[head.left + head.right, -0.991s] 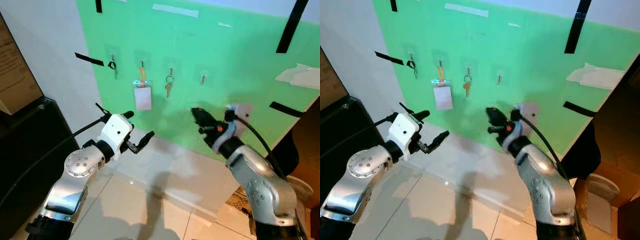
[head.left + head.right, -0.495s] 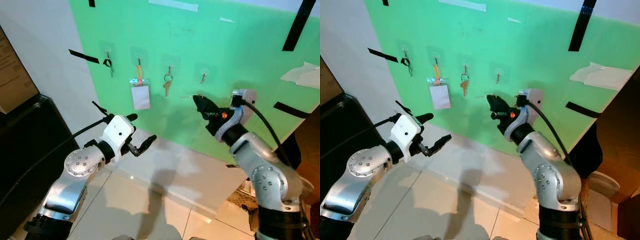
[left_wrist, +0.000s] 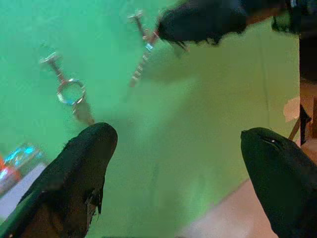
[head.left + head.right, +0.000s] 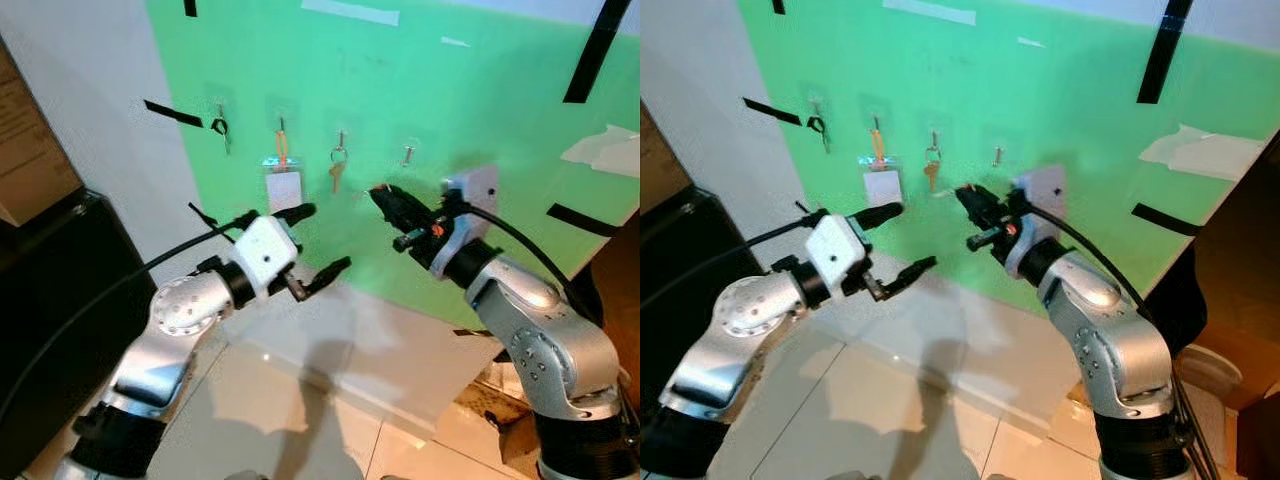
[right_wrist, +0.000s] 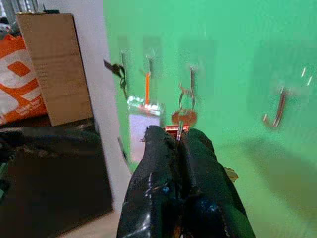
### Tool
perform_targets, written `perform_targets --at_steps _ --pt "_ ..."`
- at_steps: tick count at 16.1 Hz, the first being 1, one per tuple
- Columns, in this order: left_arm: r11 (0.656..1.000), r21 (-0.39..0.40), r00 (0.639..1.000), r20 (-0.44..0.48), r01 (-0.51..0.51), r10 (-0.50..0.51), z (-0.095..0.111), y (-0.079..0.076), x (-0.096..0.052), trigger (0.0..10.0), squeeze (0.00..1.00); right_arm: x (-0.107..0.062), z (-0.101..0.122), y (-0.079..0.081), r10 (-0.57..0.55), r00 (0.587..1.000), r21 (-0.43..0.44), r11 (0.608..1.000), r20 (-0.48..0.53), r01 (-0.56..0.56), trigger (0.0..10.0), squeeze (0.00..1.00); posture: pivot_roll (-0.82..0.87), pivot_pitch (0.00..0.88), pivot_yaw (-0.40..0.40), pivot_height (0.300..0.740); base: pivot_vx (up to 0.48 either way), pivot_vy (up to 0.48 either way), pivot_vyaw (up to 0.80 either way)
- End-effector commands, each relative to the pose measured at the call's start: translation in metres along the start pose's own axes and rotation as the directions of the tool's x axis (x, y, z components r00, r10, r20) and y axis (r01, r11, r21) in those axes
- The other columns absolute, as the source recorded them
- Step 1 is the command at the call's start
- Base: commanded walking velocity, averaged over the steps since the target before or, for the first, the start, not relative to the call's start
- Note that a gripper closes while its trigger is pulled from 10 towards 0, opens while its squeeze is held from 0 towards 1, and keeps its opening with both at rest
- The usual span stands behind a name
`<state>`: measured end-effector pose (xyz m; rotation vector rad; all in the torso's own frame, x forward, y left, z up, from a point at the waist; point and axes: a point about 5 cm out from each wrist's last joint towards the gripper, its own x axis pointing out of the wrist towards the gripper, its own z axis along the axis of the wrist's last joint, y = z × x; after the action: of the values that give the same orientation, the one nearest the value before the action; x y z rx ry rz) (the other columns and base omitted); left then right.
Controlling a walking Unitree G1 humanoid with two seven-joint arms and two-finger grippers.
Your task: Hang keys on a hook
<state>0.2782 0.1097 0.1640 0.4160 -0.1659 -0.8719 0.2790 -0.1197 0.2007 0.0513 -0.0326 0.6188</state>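
A green wall panel (image 4: 480, 110) carries a row of small hooks. One hook holds a key ring with a key (image 4: 337, 168); the hook to its right (image 4: 408, 153) is bare. My right gripper (image 4: 381, 195) is raised just below and between those two hooks, shut on a thin metal key (image 5: 179, 130) that pokes out past the fingertips (image 3: 140, 64). My left gripper (image 4: 325, 237) is open and empty, held up below the hung key ring (image 3: 69, 91) and left of the right gripper.
Further left hang an orange lanyard with a white card (image 4: 283, 180) and a small black item (image 4: 221, 126). A black cabinet (image 4: 50, 290) with a cardboard box (image 4: 25, 140) stands at the left. A white ledge (image 4: 390, 345) runs under the panel above tiled floor.
My left arm has risen and swung right toward the wall, its gripper still open. The right gripper has shifted slightly left, closer to the hung key ring.
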Motion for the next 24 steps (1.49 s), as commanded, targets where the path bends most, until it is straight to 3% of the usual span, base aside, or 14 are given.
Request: perform_targets --at_steps 1,2,3,5,7,9,11,12,13,14,16,17,18,24 --pt "0.998 0.057 1.0 0.007 -0.01 0.01 0.003 0.003 0.005 10.0 1.0 0.001 0.018 0.003 0.027 0.997 -0.105 0.994 0.071 -0.019 10.0 0.0 -0.09 0.0 0.006 0.74 0.0 0.0 0.0" --pt "0.997 0.07 1.0 0.01 -0.016 0.015 0.003 0.005 0.007 10.0 1.0 0.001 0.022 0.004 0.031 0.995 -0.142 0.99 0.094 -0.018 10.0 0.0 -0.09 0.0 0.008 0.74 0.0 0.0 0.0" --pt "0.996 0.084 0.999 0.033 -0.03 0.027 0.006 0.006 0.011 10.0 0.56 -0.001 0.031 0.007 0.061 0.989 -0.205 0.978 0.135 -0.033 10.0 0.0 -0.1 0.0 0.01 0.74 0.0 0.0 0.0" --pt "0.995 0.095 0.998 0.053 -0.041 0.037 0.008 0.007 0.013 10.0 0.03 -0.003 0.034 0.012 0.105 0.985 -0.263 0.963 0.138 -0.066 10.0 0.0 -0.1 0.0 0.009 0.74 0.0 0.0 0.0" --pt "0.995 0.098 0.998 0.055 -0.037 0.031 0.008 0.005 0.013 10.0 0.0 -0.003 0.026 0.009 0.083 0.993 -0.279 0.959 0.086 -0.056 10.0 0.0 -0.1 0.0 0.006 0.74 0.0 0.0 0.0" --pt "0.994 0.102 0.999 0.041 -0.031 0.027 0.003 0.003 0.011 10.0 0.0 -0.007 -0.019 -0.008 -0.022 0.968 -0.382 0.921 -0.251 -0.078 10.0 0.0 -0.1 0.0 0.002 0.74 0.0 0.0 0.0" --pt "0.994 0.101 0.999 0.03 -0.028 0.025 0.0 0.002 0.008 10.0 0.0 -0.018 -0.032 0.009 0.149 0.936 -0.221 0.949 -0.318 -0.227 10.0 0.0 -0.1 0.0 0.001 0.74 0.0 0.0 0.0" --pt "0.995 0.101 1.0 0.017 -0.023 0.021 -0.003 0.001 0.005 10.0 0.0 -0.027 -0.057 -0.004 0.006 0.869 -0.432 0.866 -0.495 -0.252 10.0 0.0 -0.1 0.0 -0.003 0.74 0.0 0.0 0.0" --pt "0.995 0.101 1.0 0.009 -0.018 0.017 -0.004 0.0 0.004 10.0 0.0 -0.03 -0.064 -0.002 0.014 0.856 -0.416 0.87 -0.518 -0.266 10.0 0.0 -0.1 0.0 -0.003 0.74 0.0 0.0 0.0" --pt "0.995 0.098 1.0 0.006 -0.013 0.012 -0.004 0.0 0.003 10.0 0.0 -0.026 -0.054 0.01 0.116 0.895 -0.204 0.954 -0.431 -0.222 10.0 0.0 -0.1 0.0 -0.002 0.74 0.0 0.0 0.0" --pt "0.996 0.088 1.0 0.006 0.005 -0.005 -0.005 -0.002 0.004 10.0 0.0 -0.02 -0.054 -0.013 -0.109 0.885 -0.477 0.868 -0.452 -0.137 10.0 0.0 -0.1 0.0 -0.001 0.74 0.0 0.0 0.0" --pt "0.996 0.082 1.0 0.008 0.016 -0.017 -0.004 -0.003 0.006 10.0 0.0 -0.009 -0.031 -0.002 0.0 0.957 -0.259 0.963 -0.29 -0.078 10.0 0.0 -0.1 0.0 0.002 0.74 0.0 0.0 0.0" --pt "0.996 0.085 0.999 0.015 0.035 -0.036 -0.003 -0.005 0.01 10.0 0.0 -0.005 -0.012 0.004 0.049 0.983 -0.163 0.984 -0.176 -0.078 10.0 0.0 -0.11 0.0 0.005 0.74 0.0 0.0 0.0" --pt "0.985 0.17 0.997 0.063 0.021 -0.033 0.004 -0.001 0.025 10.0 0.0 -0.009 0.005 0.013 0.165 0.983 -0.113 0.978 -0.08 -0.174 10.0 0.0 -0.12 0.0 0.007 0.74 0.0 0.0 0.0"
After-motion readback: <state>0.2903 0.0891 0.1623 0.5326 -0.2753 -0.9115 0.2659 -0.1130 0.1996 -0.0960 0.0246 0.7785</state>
